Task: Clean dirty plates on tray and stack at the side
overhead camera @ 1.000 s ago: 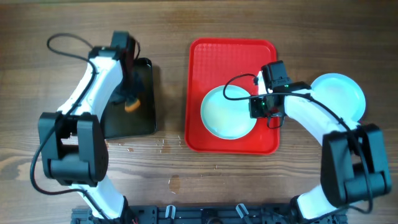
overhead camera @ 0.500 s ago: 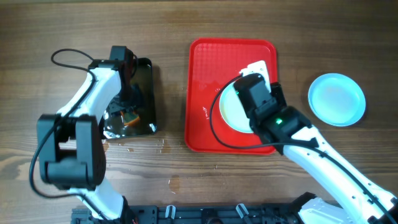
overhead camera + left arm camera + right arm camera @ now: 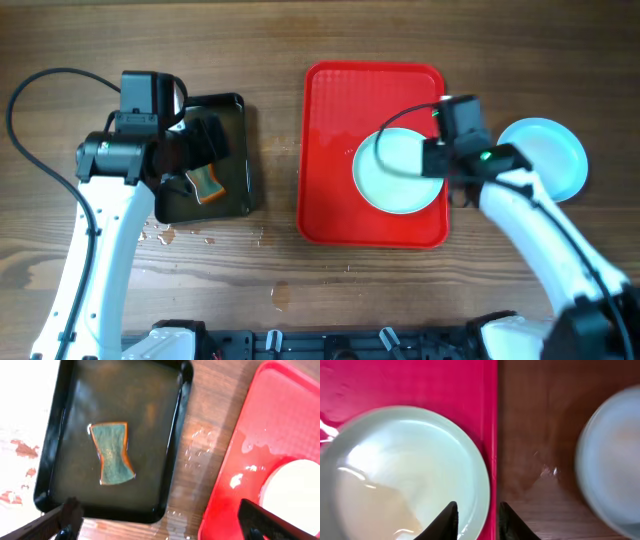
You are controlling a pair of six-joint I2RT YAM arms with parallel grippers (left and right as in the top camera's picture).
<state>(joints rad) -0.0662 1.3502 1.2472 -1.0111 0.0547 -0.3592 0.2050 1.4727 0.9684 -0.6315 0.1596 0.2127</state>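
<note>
Close to the front edge the table (image 3: 400,290) carries water drops (image 3: 210,237), a sign of wet work. Behind them, the tray (image 3: 330,110) holds one plate (image 3: 395,175) in its front right part, and it seems clean. The right gripper (image 3: 476,512) hovers at this plate's right rim, jaws a little apart with one tip on each side, probably to lift it toward the other plate (image 3: 550,150) near the right edge. By the left edge, the left gripper (image 3: 160,510) hangs with jaws spread wide over the black tray (image 3: 172,445), whose liquid soaks the sponge (image 3: 112,453).
</note>
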